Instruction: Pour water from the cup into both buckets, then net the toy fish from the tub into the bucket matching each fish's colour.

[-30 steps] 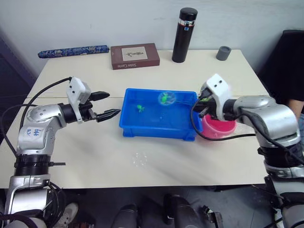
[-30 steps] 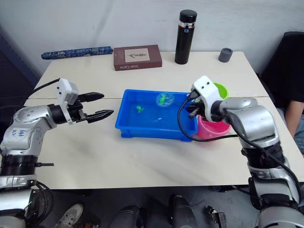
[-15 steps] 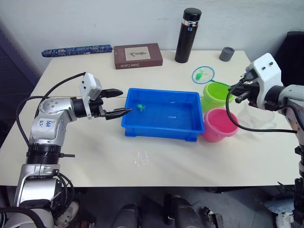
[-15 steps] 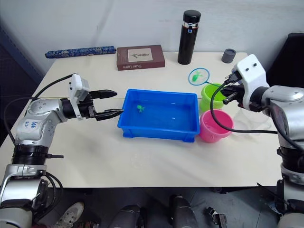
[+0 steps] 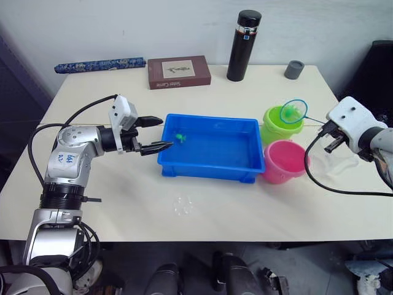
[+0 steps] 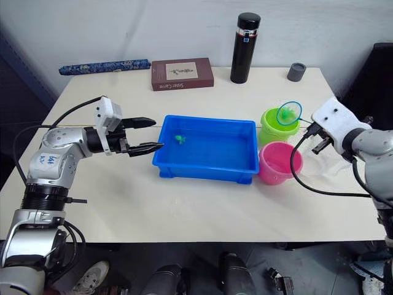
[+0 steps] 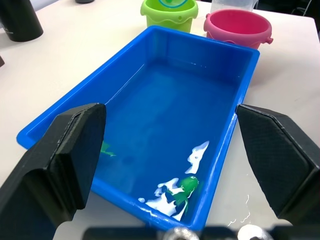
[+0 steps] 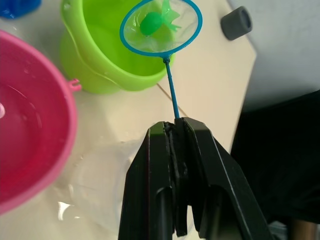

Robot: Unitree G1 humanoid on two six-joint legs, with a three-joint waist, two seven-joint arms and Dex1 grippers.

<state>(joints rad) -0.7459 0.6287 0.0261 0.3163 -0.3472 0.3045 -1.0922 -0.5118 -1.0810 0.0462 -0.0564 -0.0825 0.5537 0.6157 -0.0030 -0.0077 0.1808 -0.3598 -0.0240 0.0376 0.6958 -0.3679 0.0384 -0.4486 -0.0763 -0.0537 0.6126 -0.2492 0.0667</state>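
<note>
- Net (image 8: 161,26), with its light blue hoop, hangs over the lime green bucket (image 5: 281,127); a green fish (image 8: 152,22) lies in its mesh.
- Right gripper (image 8: 176,131) has its fingers closed tight on the thin stick of the net, as the right wrist view shows plainly.
- Pink bucket (image 5: 284,161) stands just beside the green one, touching the right end of the blue tub (image 5: 210,147); the right wrist view shows water in it.
- Clear cup (image 5: 334,161) sits on the surface (image 5: 245,203) to the right of the pink bucket, below the right gripper.
- Left gripper (image 5: 153,134) hovers at the left end of the tub with its fingers spread wide and holding nothing.
- Two green fish show in the left wrist view: one (image 7: 184,187) near the tub's wall in the water, another (image 7: 106,149) partly hidden by a finger.
- Book (image 5: 178,71) at the back of the surface carries the title 'Sister Carrie'; the left arm bears a white label, unreadable.
- Black flask (image 5: 239,45) and small grey cup (image 5: 293,69) stand at the back.
</note>
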